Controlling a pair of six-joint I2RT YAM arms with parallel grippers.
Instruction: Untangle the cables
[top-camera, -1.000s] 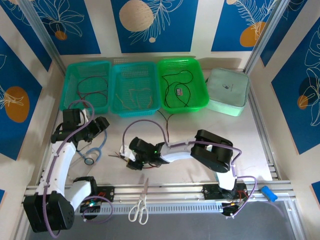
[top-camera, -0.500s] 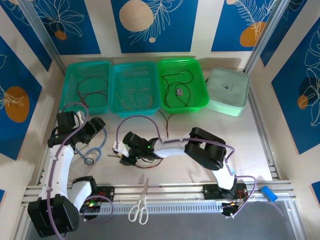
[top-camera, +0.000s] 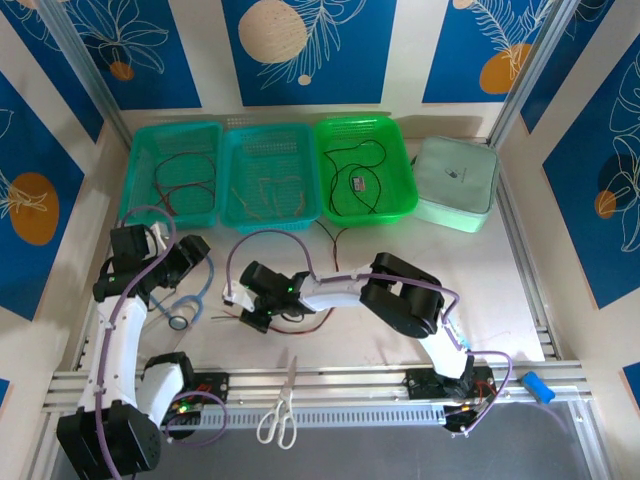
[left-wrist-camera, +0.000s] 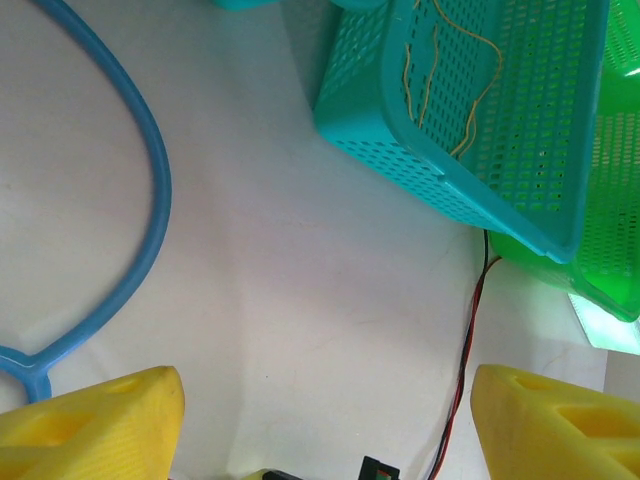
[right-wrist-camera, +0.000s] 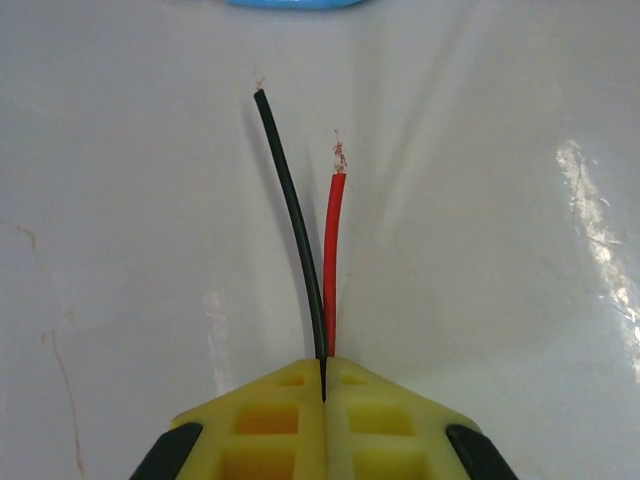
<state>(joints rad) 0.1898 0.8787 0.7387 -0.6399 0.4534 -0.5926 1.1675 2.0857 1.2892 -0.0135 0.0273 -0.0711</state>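
Right fingers (right-wrist-camera: 280, 425): clenched on a black wire (right-wrist-camera: 292, 220) and a red wire (right-wrist-camera: 331, 260). Both cut ends stick out past the tips side by side, the black one bowing off to the left, low over the bare counter (top-camera: 480, 290).
Left fingers (left-wrist-camera: 95, 420): released and spread wide, nothing between them, above the counter near the baskets.
Loose cables: behind the right fingers a red-and-black pair (top-camera: 318, 320) curls on the counter under the right arm (top-camera: 340, 288), then runs up to the near edge of the green basket (top-camera: 365, 122).
Sorted cables: a dark cable (top-camera: 185, 183) lies in the left teal basket (top-camera: 170, 128), tan cables (left-wrist-camera: 483, 105) in the middle teal basket (left-wrist-camera: 400, 160), and a black cable (top-camera: 378, 185) in the green one.
In the way: a light-blue stethoscope tube (top-camera: 195, 298) lies between the two arms, just left of the held wire ends. The right arm's own forearm covers part of the pair, so its full path cannot be traced.
Around: scissors (top-camera: 280, 412) rest on the rail at the near edge — well apart from the wires. A pale green case (top-camera: 455, 180) sits right of the green basket, and a small blue object (top-camera: 537, 384) lies by the rail at far right.
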